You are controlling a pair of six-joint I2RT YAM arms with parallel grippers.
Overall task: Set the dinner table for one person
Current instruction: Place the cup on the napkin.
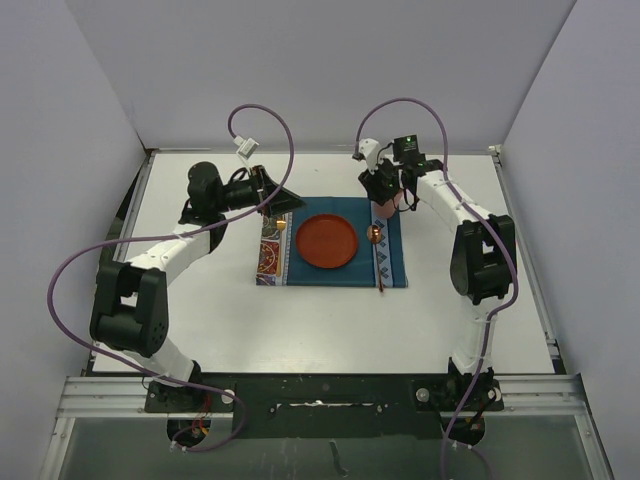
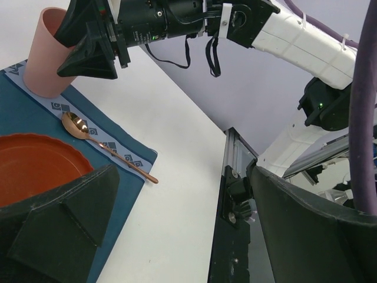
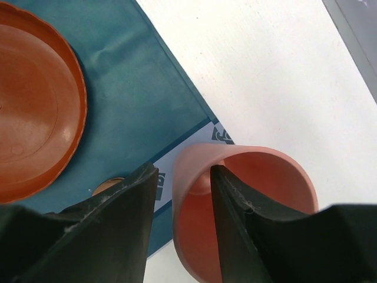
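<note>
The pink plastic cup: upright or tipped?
Upright: the pink plastic cup stands base-down on the patterned end of the teal placemat, mouth upward.

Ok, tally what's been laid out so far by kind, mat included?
Placemat: 1
Plate: 1
Spoon: 1
Cup: 1
Small gold item at the mat's left end, too small to identify: 1
Total: 5

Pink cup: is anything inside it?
One finger of the right gripper reaches inside the pink cup; the other stands outside its wall. No contents show, but that finger hides part of the interior.
</note>
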